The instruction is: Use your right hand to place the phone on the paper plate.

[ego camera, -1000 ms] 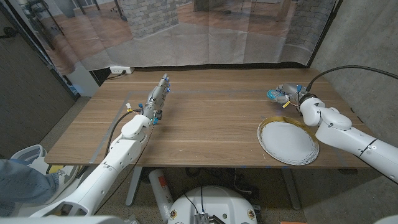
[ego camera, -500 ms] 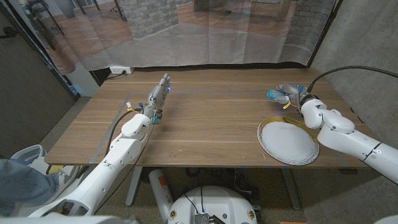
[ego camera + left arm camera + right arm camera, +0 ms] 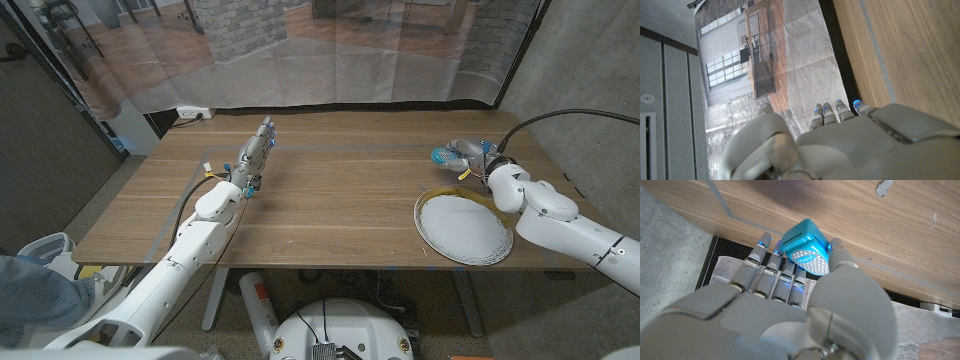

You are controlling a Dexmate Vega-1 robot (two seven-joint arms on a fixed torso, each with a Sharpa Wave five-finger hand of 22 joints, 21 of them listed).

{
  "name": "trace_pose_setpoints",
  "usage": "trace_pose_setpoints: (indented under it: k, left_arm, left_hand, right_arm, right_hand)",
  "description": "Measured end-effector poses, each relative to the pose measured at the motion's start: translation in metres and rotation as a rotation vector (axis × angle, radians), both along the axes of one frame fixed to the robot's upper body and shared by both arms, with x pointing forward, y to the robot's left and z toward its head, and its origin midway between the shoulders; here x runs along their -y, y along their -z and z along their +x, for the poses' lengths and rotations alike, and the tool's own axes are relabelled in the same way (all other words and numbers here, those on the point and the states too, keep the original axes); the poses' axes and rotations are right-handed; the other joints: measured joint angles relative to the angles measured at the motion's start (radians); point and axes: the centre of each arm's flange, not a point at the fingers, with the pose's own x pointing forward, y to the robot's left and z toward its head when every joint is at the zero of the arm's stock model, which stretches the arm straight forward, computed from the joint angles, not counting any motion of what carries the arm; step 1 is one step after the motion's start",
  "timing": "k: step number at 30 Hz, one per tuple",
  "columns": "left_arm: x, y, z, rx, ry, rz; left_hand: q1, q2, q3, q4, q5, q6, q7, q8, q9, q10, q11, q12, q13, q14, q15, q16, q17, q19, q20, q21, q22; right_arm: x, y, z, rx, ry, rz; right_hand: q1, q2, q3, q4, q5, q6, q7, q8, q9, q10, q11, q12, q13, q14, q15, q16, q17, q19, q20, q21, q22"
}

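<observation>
Head view: one wooden table (image 3: 340,190) carrying one white paper plate (image 3: 463,227) near its front right corner. The plate lies flat and bears nothing. One small turquoise object (image 3: 441,153) is held above the table's far right area, beyond the plate and apart from it; it is the thing named as the phone, though the frames show a compact blue block with a perforated face rather than a recognisable handset.

Right hand (image 3: 468,154): it grips the turquoise object. In the right wrist view the right hand (image 3: 790,305) closes round the object (image 3: 805,248), with the fingers (image 3: 771,265) along one side and the thumb against the other, the perforated face turned toward the camera and the table edge behind it.

Left hand (image 3: 255,155): one, extended over the table's left half with fingers straight and close together, pointing toward the far edge. It holds nothing. In the left wrist view the left hand (image 3: 840,140) shows its back, its fingertips (image 3: 840,106) side by side beside the table's edge.

Background: an opaque sheet printed with a room scene (image 3: 300,50) hangs behind the table; one white power strip (image 3: 193,113) lies at the table's far left corner.
</observation>
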Motion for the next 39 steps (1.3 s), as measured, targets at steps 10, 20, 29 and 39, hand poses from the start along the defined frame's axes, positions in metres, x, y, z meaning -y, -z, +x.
trace_pose_setpoints:
  k: [10, 20, 29, 39]
  left_arm:
    - [0.002, -0.003, 0.0, 0.002, 0.003, 0.004]
    - [0.002, -0.007, 0.001, 0.008, 0.004, 0.008]
    - [0.002, -0.007, 0.001, 0.002, 0.002, 0.011]
    - [0.002, -0.008, 0.001, 0.002, 0.001, 0.012]
  left_hand:
    - [0.0, 0.0, 0.0, 0.0, 0.0, 0.002, 0.002, 0.0, 0.0, 0.0, 0.0, 0.0, 0.0, 0.0, 0.0, 0.0, 0.0, 0.0, 0.0, 0.0, 0.0]
    - [0.0, 0.0, 0.0, 0.0, -0.004, 0.002, 0.002, 0.0, 0.0, 0.0, 0.0, 0.0, 0.0, 0.0, 0.0, 0.0, 0.0, 0.0, 0.0, 0.0, 0.0]
    - [0.0, 0.0, 0.0, 0.0, -0.004, 0.002, 0.002, 0.0, 0.0, 0.0, 0.0, 0.0, 0.0, 0.0, 0.0, 0.0, 0.0, 0.0, 0.0, 0.0, 0.0]
    - [0.0, 0.0, 0.0, 0.0, -0.004, 0.002, 0.002, 0.0, 0.0, 0.0, 0.0, 0.0, 0.0, 0.0, 0.0, 0.0, 0.0, 0.0, 0.0, 0.0, 0.0]
  right_arm:
    - [0.001, 0.004, -0.009, 0.004, -0.001, -0.004]
    - [0.004, 0.009, -0.017, 0.007, 0.004, 0.002]
    - [0.005, 0.012, -0.023, 0.007, 0.007, -0.005]
    - [0.007, 0.018, -0.034, 0.007, 0.011, -0.011]
  right_hand:
    - [-0.001, 0.001, 0.0, 0.0, 0.0, 0.0, 0.0, -0.001, 0.0, 0.0, 0.0, 0.0, 0.0, 0.0, 0.0, 0.0, 0.005, 0.0, 0.0, 0.0, 0.0]
    - [-0.002, 0.002, 0.0, 0.0, 0.003, 0.0, 0.0, -0.005, -0.001, 0.0, 0.0, -0.002, -0.001, 0.0, 0.0, 0.0, 0.002, -0.007, 0.0, -0.004, 0.0]
    - [-0.002, 0.002, 0.0, 0.0, 0.003, 0.0, 0.0, -0.008, 0.001, 0.0, 0.0, -0.002, 0.0, 0.0, 0.0, -0.006, 0.005, -0.007, 0.0, -0.004, 0.0]
    - [-0.002, 0.002, 0.0, 0.0, 0.002, 0.0, 0.0, -0.011, 0.005, 0.0, 0.0, -0.003, 0.0, 0.0, 0.0, -0.006, 0.003, -0.007, 0.0, -0.004, 0.0]
